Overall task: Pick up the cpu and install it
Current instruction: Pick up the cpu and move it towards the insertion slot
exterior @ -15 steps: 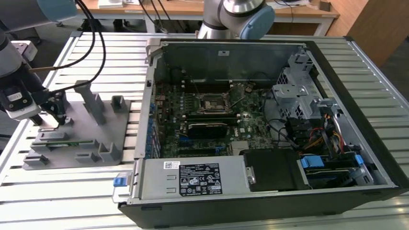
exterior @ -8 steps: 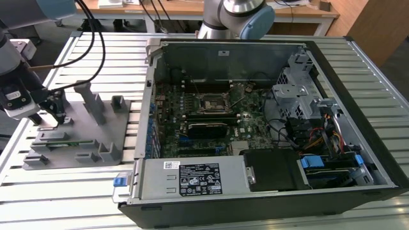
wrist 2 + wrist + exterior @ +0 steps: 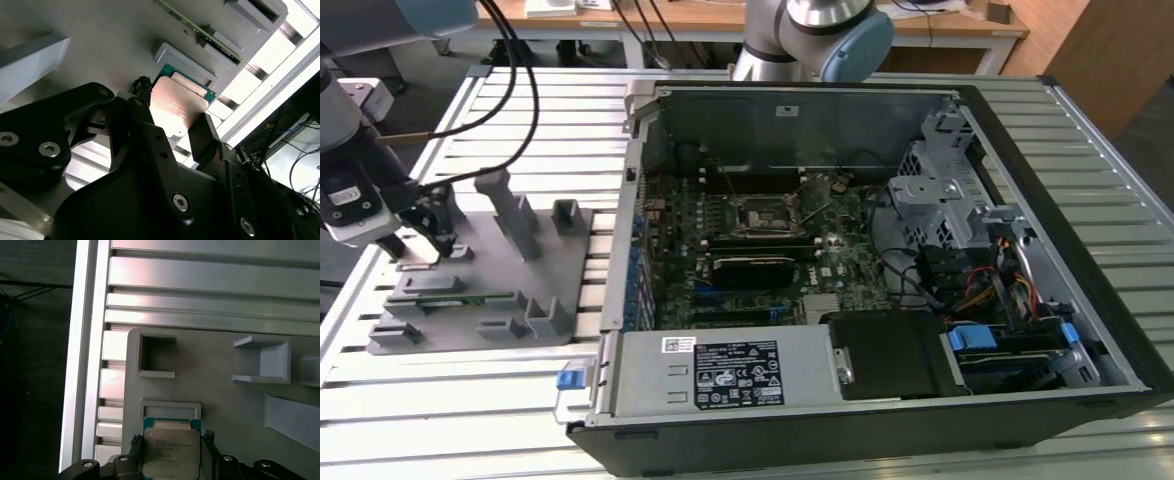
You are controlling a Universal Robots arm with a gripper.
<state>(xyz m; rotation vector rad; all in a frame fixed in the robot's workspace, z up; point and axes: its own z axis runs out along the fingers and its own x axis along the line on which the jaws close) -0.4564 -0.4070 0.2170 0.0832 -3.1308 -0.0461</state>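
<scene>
Pincer (image 3: 171,440) clamping cpu (image 3: 171,454) — partly hidden, grey holder (image 3: 215,360) beneath

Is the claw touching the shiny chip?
Yes. In the first wrist view the claw sits around the chip, against two opposite edges.

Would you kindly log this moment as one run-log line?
step: pick up | gripper: shut on cpu sides | place: gray tray | computer case: open
</scene>
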